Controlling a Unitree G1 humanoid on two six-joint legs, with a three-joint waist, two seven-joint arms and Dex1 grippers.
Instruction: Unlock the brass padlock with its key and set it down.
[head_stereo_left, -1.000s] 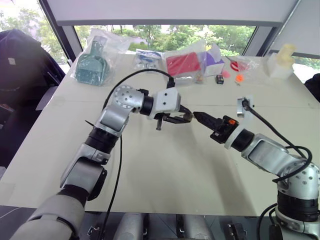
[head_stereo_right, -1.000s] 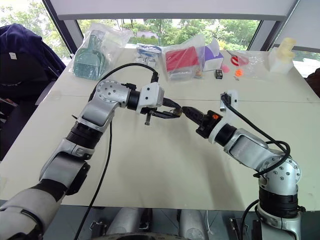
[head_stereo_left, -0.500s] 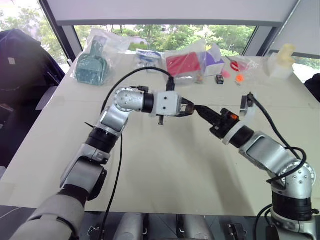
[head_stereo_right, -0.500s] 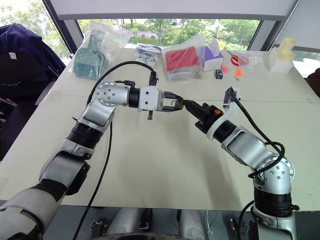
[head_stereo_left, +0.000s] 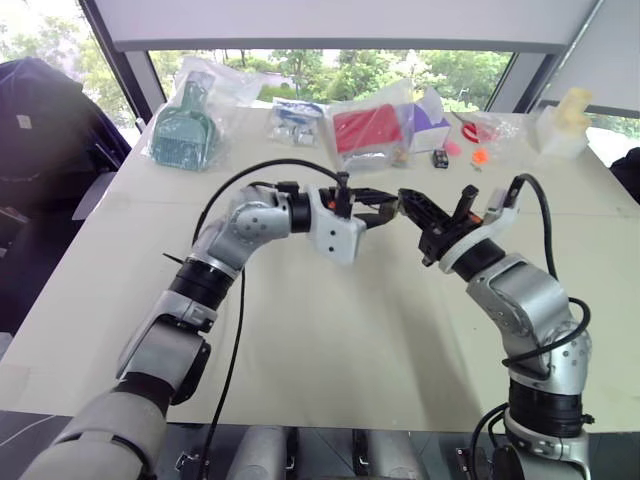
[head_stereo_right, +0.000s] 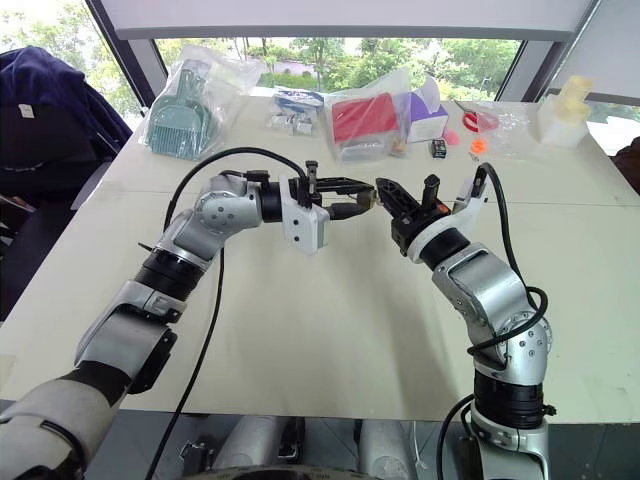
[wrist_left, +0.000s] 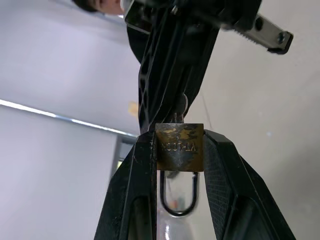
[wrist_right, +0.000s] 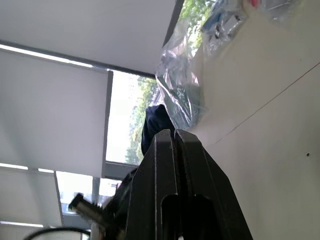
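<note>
padlock being presented to the key tool above the tabletop

the brass padlock (wrist_left: 179, 146) is being held clear of the tabletop (head_stereo_left: 330, 330), clamped by its flat sides between the two fingers of the left tool (head_stereo_left: 388, 207). its silver shackle (wrist_left: 177, 196) is being kept inside the gap, toward the wrist, and is looking closed, so the lock is judged not yet opened. held this way, the keyway face is being left free and turned outward toward the other arm.

the right tool (head_stereo_left: 410, 202) is being held tip to tip with the left one, its fingers pressed together in the right wrist view. in the left wrist view it is reaching down onto the padlock's outer face, with a small silvery piece at the meeting point that is probably the key; whether it is being gripped or is already seated cannot be told.

both arms are being raised in mid-air, probably so that the wrists are left free to roll while the key is being turned.

the bagged items (head_stereo_left: 368, 128) are lying along the far edge, well apart from the work.
</note>
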